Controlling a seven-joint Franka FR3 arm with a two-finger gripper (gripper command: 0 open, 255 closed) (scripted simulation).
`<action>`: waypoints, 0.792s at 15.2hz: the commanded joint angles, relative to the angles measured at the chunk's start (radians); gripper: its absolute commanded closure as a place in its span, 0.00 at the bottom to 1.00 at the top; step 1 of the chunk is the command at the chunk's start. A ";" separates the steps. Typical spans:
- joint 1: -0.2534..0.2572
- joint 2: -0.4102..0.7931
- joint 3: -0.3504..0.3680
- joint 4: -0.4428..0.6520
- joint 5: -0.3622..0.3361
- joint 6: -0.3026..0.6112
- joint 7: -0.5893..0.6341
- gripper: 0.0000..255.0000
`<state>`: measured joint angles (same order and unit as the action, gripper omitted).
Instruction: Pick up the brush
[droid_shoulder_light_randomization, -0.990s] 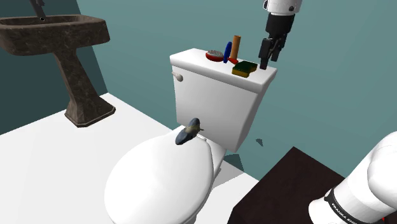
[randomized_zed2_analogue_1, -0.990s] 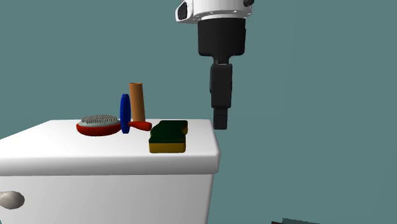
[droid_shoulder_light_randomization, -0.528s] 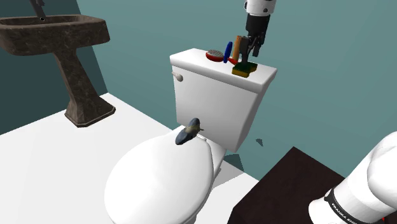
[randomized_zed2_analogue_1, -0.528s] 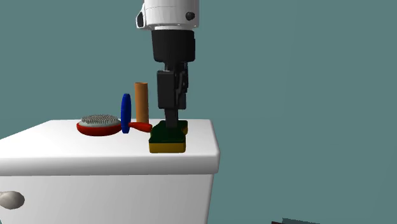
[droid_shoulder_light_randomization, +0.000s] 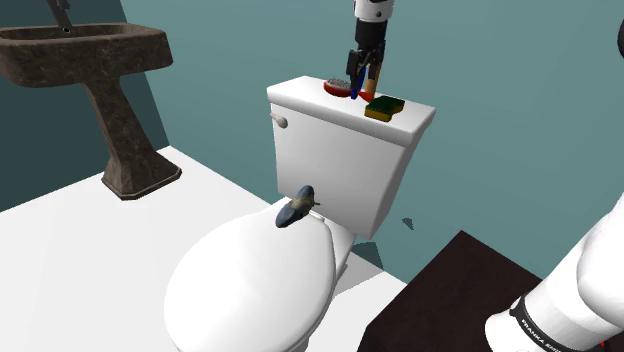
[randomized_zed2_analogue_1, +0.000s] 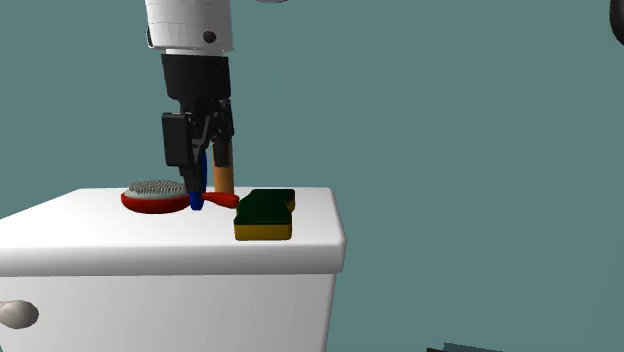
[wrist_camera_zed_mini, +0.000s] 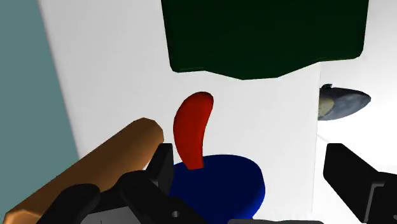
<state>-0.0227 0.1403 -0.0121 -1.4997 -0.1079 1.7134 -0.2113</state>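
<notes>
Entry: the brush, red back with grey bristles up, lies flat on the toilet tank lid, left of centre in the second exterior view. Its curved red handle points toward the green-topped sponge. You should find it light and rigid (my judgement). Pinch the narrow handle across its width, not the broad head. A blue disc stands at the neck and crowds that spot. Fingers of the tool are spread, straddling the disc, holding nothing. Half a second ago it hung over the sponge; it has since shifted frame-left. The brush has not moved.
</notes>
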 joint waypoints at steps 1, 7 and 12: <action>-0.002 0.084 -0.002 0.102 -0.001 -0.007 -0.011 0.00; -0.004 0.315 -0.002 0.420 -0.002 -0.070 -0.034 0.00; -0.005 0.288 -0.002 0.310 -0.004 0.012 -0.026 0.00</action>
<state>-0.0316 0.4221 -0.0172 -1.1732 -0.1135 1.7154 -0.2406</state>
